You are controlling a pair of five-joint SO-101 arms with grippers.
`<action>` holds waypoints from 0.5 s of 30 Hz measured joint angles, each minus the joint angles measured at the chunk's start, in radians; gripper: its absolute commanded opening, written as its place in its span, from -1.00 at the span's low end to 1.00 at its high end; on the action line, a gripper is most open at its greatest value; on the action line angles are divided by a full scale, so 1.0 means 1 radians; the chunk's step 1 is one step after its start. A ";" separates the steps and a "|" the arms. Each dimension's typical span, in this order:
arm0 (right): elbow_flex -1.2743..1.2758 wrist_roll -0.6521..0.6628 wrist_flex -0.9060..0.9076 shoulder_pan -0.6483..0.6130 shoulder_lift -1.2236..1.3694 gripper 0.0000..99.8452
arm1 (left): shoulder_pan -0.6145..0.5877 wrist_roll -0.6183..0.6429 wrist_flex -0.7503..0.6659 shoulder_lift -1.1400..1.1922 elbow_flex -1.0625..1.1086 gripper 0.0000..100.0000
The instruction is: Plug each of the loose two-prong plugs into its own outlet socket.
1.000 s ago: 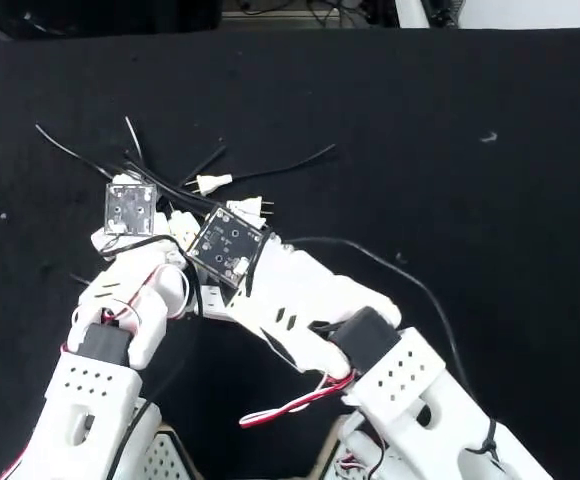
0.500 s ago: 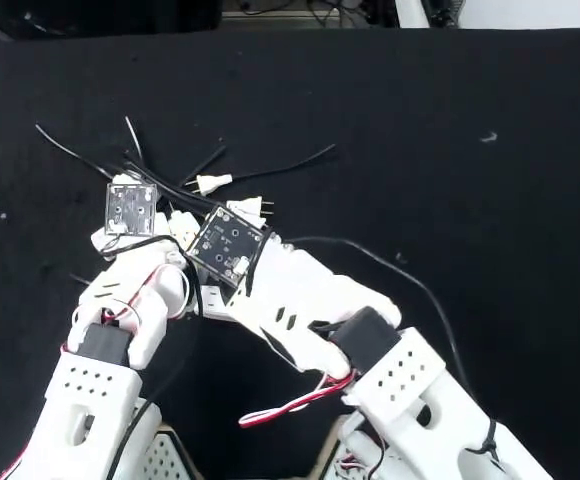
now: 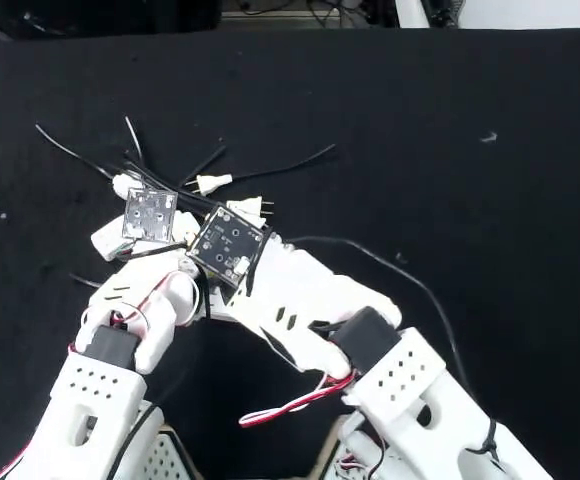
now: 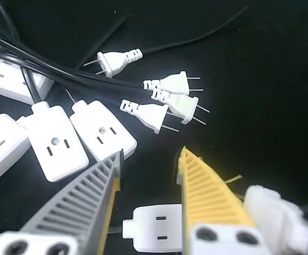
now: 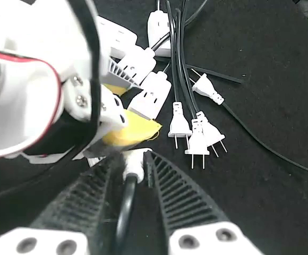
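Your left gripper (image 4: pixel 151 154) has swung toward the right gripper (image 5: pixel 133 156), which clamps a plug; left jaws gape empty, two-prong plugs (image 4: pixel 148 111) just beyond.

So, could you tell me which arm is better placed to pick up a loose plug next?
Left, I'd say. The left gripper is open and empty, with the loose plugs lying just ahead of it; the right gripper is shut on a plug.
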 measured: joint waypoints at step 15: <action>-0.141 0.000 0.250 -0.003 0.040 -0.98 | -0.239 -0.023 0.120 0.000 0.000 -0.64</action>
